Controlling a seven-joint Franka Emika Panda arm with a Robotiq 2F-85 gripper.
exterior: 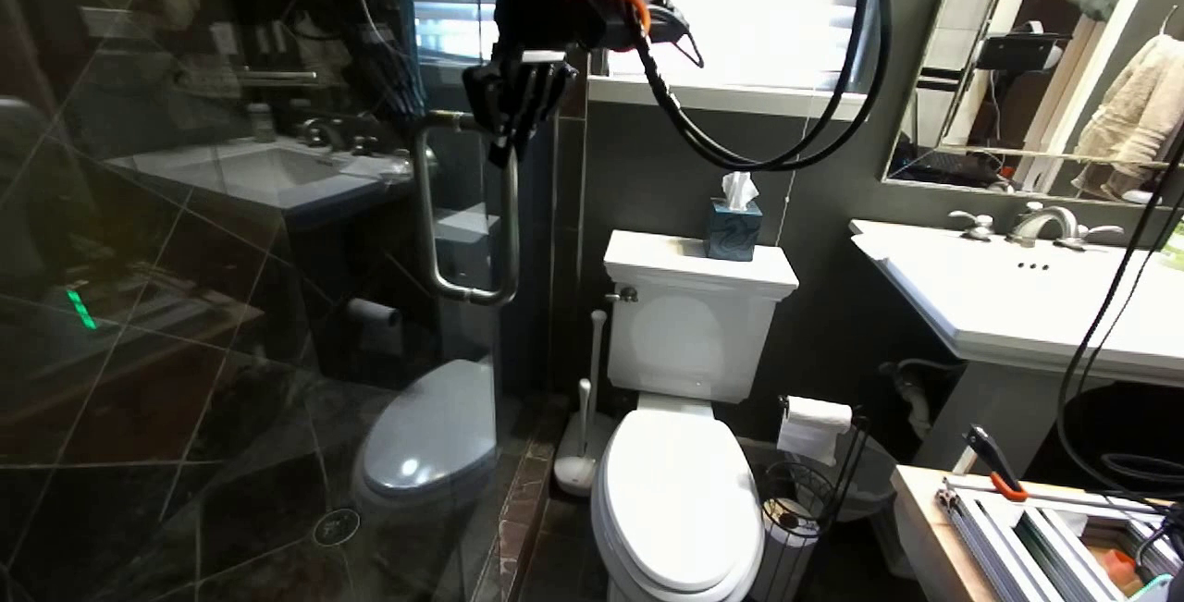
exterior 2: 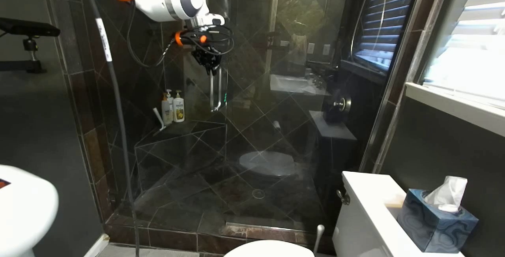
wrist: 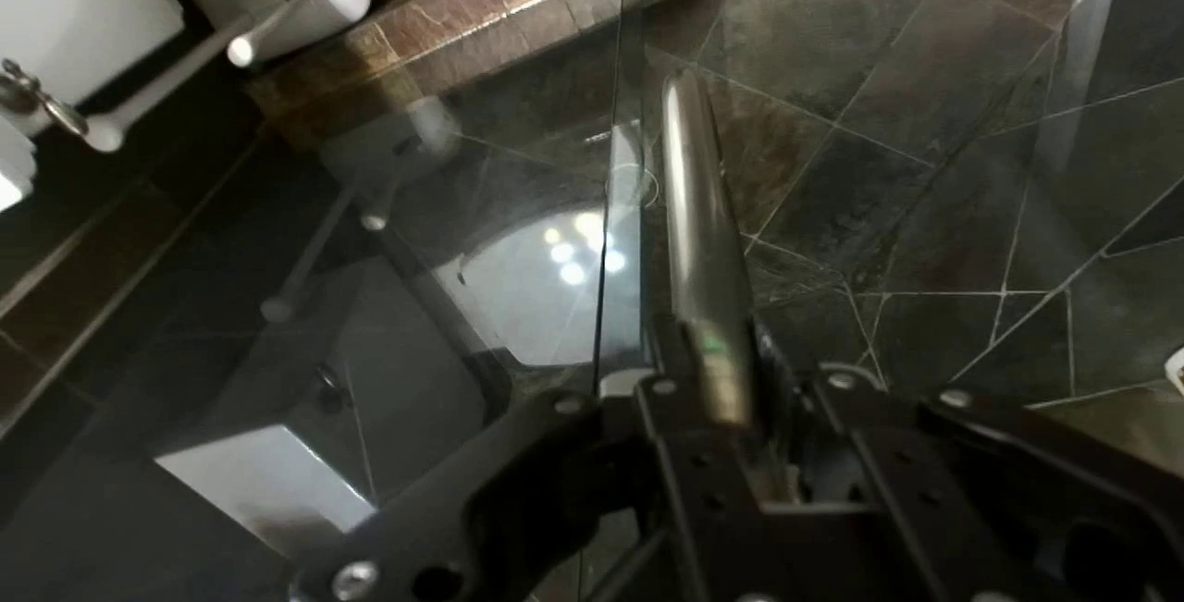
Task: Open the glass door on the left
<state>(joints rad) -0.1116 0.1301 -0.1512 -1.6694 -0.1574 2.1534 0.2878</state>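
Low in the wrist view, the black jointed claw [wrist: 723, 352] clamps the looped chrome handle [wrist: 700, 204] of the tall clear glass door [exterior: 467, 334].

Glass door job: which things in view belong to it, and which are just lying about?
Belongs to the job:
glass door
handle, the door's metal loop
gripper, shut on the handle

Just there:
tissue box
toilet
toilet roll
sink
bottles, seen through the glass
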